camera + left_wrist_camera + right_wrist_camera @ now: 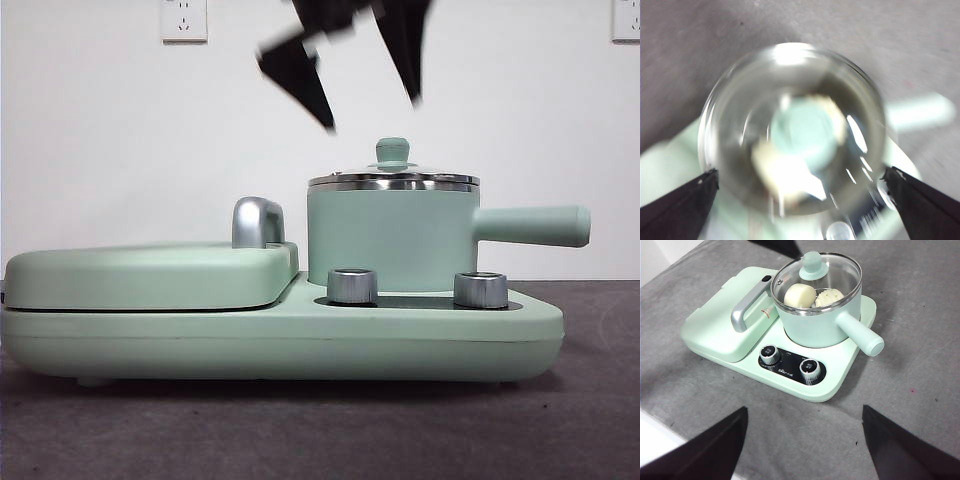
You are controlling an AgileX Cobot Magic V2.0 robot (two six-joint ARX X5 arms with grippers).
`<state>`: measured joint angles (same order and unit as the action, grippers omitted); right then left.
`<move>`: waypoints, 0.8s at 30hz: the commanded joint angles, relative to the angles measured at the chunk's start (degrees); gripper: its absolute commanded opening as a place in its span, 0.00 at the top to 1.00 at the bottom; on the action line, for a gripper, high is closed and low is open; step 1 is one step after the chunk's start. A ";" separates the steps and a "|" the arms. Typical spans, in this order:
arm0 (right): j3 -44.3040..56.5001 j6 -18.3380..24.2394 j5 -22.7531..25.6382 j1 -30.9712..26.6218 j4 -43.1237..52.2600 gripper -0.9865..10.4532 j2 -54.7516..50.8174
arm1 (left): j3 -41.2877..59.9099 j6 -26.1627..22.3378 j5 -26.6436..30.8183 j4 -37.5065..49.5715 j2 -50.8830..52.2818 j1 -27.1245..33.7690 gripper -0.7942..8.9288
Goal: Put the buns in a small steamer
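The small steamer (385, 240) stands on the right half of the mint-green base with its glass lid (393, 180) on. In the right wrist view both buns lie inside the steamer (815, 327) under the lid: the smooth bun (799, 295) beside the ridged bun (830, 297). My left gripper (372, 110) hangs open and empty just above the lid knob (392, 152). Its own blurred view looks straight down on the lid (795, 130) with the left gripper (801, 172) spread wide. My right gripper (805, 409) is open and empty, high and well back from the appliance.
The flat hinged griddle plate (150, 275) with a steel handle (257, 222) fills the base's left half. Two steel dials (352, 286) sit below the steamer. The pot's straight handle (530, 226) points right. The grey table's edge (650, 425) is near my right gripper.
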<state>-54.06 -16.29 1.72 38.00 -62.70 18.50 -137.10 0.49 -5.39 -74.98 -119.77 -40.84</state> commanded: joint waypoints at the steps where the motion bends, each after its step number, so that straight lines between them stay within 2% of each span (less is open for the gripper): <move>1: -0.35 0.24 0.15 0.50 0.55 0.60 0.07 | -2.12 2.05 -0.02 -5.64 5.53 -0.50 0.24; 3: -0.35 0.26 -0.22 0.50 0.55 0.60 0.07 | -0.87 3.48 -0.35 -8.24 10.36 -0.61 0.25; 5: -0.35 0.46 -0.26 0.50 0.57 0.60 0.09 | 4.44 3.10 -0.81 -8.24 17.07 -1.31 0.25; 11: -0.35 1.20 -0.42 0.50 1.70 0.60 0.11 | 28.76 2.71 -0.76 -7.02 37.62 -3.45 0.25; 16: -0.31 2.89 -3.74 0.50 4.17 0.60 0.22 | 50.75 7.61 -0.17 4.13 55.74 -1.31 0.25; 21: -0.24 4.57 -4.57 0.50 4.44 0.60 0.46 | 69.33 8.46 1.29 14.62 73.11 0.76 0.25; 24: -0.24 4.81 -4.70 0.50 4.44 0.60 0.46 | 78.03 12.68 1.38 18.75 81.85 0.87 0.25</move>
<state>-54.04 -12.32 -2.94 38.09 -58.89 18.52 -61.06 9.91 -4.23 -57.63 -39.97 -39.70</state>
